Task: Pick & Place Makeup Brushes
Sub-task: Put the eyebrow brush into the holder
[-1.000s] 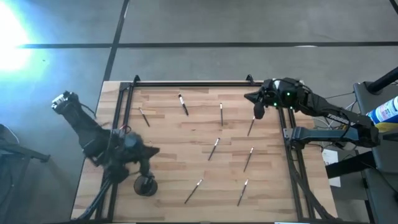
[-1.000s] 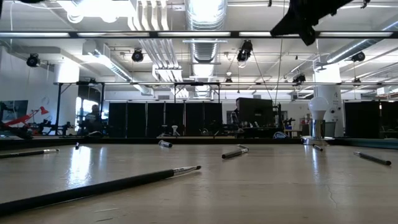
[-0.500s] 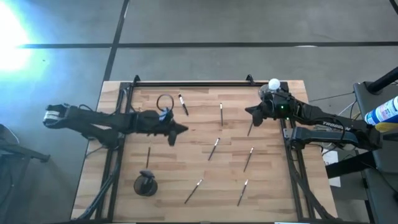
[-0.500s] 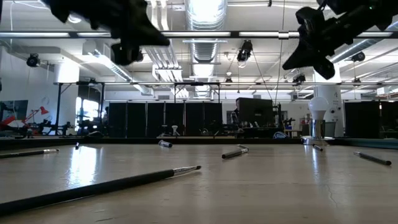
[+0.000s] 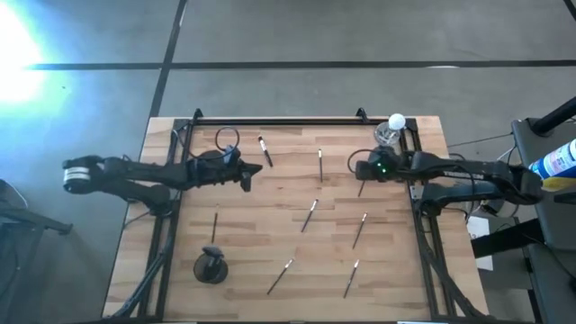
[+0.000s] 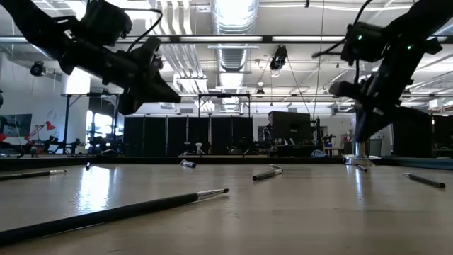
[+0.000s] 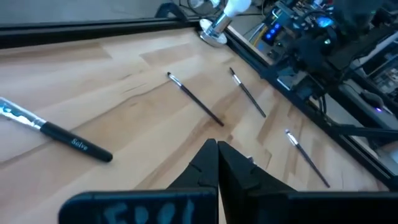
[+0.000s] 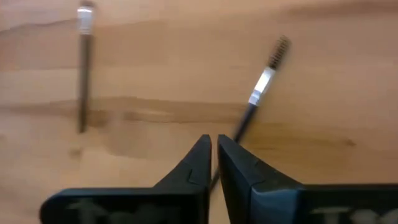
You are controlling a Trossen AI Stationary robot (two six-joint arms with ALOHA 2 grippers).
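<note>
Several thin makeup brushes lie flat and scattered on the wooden table [image 5: 270, 202], among them one [image 5: 265, 150] near the far edge, one [image 5: 320, 165] and one [image 5: 309, 214] in the middle. My left gripper [image 5: 256, 171] [image 7: 217, 148] is shut and hovers over the table's far-left part, close to the brush [image 7: 59, 132] with the pale end. My right gripper [image 5: 355, 167] [image 8: 214, 144] is shut and hangs above the handle of a brush [image 8: 256, 102] with a silver ferrule. Neither touches anything. The wide dark-red brush is out of view.
A dark round cup [image 5: 211, 267] stands near the near-left corner. A white ball on a silver metal stand [image 5: 395, 123] sits at the far-right corner. A dark metal frame [image 5: 270, 120] runs along the table's edges. A dark loop [image 5: 227, 140] lies by the left arm.
My left gripper has swung from beside the cup at the near left toward the far middle of the table and then come down. My right gripper has moved a little toward the table's near side and dropped lower, over a brush. No brush has moved.
</note>
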